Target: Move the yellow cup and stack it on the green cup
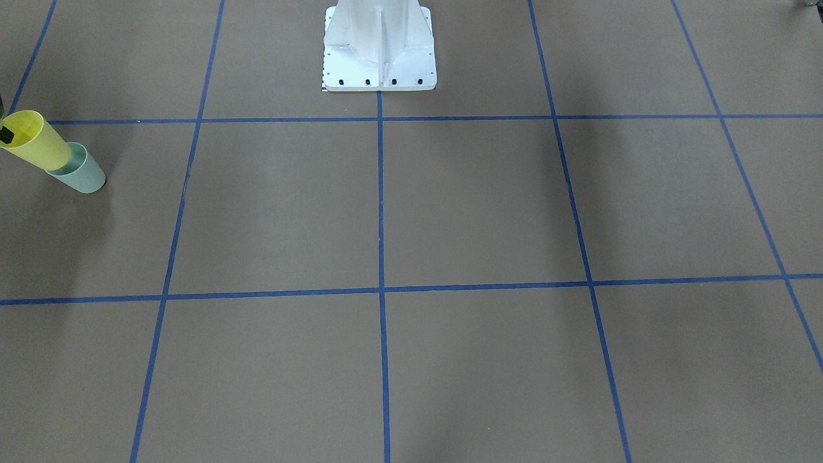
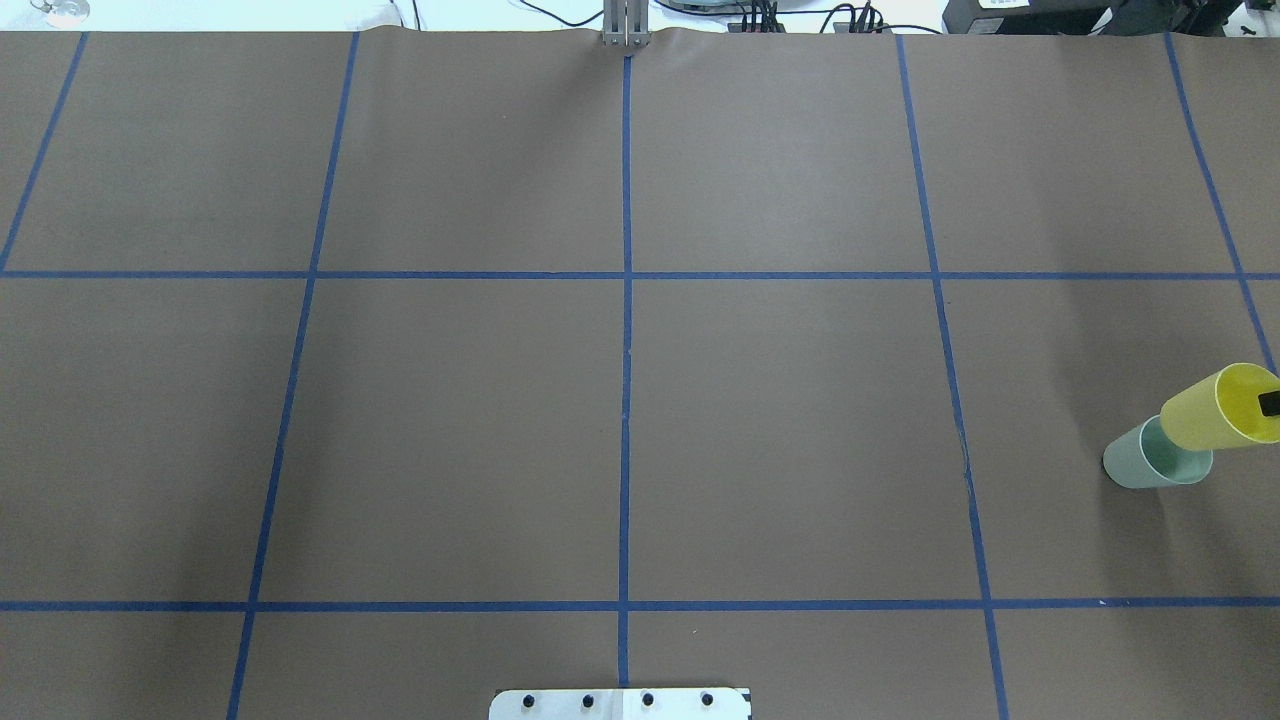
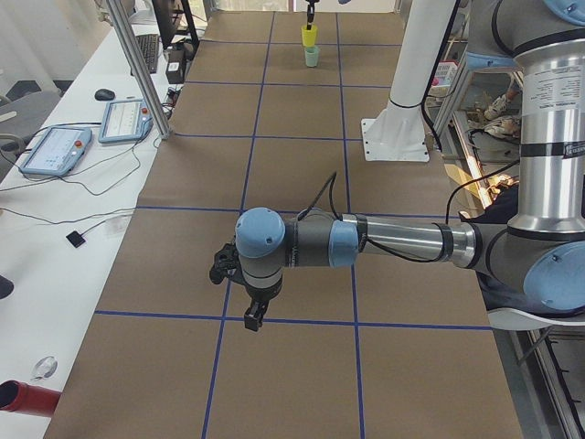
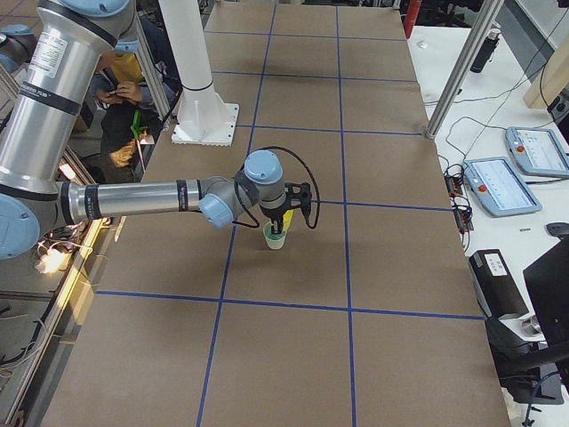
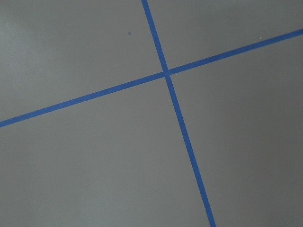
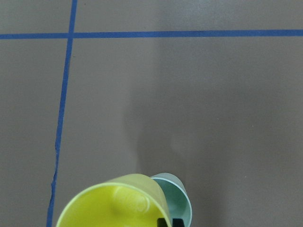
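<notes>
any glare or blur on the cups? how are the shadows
Right wrist view: the yellow cup is cropped by the bottom edge and slightly soft, no glare; overhead view: the green cup is sharp; front-facing view: broad, soft-edged shadow bands cross the table.

Right arm outstretched, right hand [image 4: 283, 217] pinching the yellow cup [image 2: 1205, 415] by its rim; left hand [image 3: 250, 318] raised, pointing down.

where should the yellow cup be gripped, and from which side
Pinch the yellow cup by its rim wall from above, one finger inside the open mouth, one outside. Its mouth faces up, and its base is at the mouth of the green cup, so the lower body should stay free for nesting. The right gripper holds it that way, a finger inside.
</notes>
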You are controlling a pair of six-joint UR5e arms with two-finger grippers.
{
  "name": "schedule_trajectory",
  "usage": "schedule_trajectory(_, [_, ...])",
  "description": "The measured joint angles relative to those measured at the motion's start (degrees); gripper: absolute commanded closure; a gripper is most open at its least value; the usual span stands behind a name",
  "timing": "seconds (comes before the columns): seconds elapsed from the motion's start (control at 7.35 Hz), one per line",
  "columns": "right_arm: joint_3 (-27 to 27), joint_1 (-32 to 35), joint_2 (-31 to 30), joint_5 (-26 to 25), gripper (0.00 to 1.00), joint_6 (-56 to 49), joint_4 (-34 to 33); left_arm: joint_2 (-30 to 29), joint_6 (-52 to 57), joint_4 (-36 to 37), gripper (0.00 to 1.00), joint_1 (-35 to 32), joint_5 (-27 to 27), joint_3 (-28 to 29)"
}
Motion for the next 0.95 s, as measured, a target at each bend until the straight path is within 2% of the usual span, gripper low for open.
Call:
schedule_trajectory(0.68, [-1.7, -2.6, -0.1, -0.6, 1.0, 0.3, 0.6, 0.0, 0.1, -0.1, 0.0, 0.0, 0.0, 0.0])
schedule_trajectory(0.82, [-1.7, -2.8, -0.1, -0.5, 0.27, 0.3, 0.7, 0.0, 0.1, -0.1, 0.0, 0.0, 0.0, 0.0])
schedule_trajectory(0.95, [-1.8, -3.0, -0.1, -0.5, 0.0, 0.4, 0.7, 0.0, 0.1, -0.1, 0.0, 0.0, 0.0, 0.0])
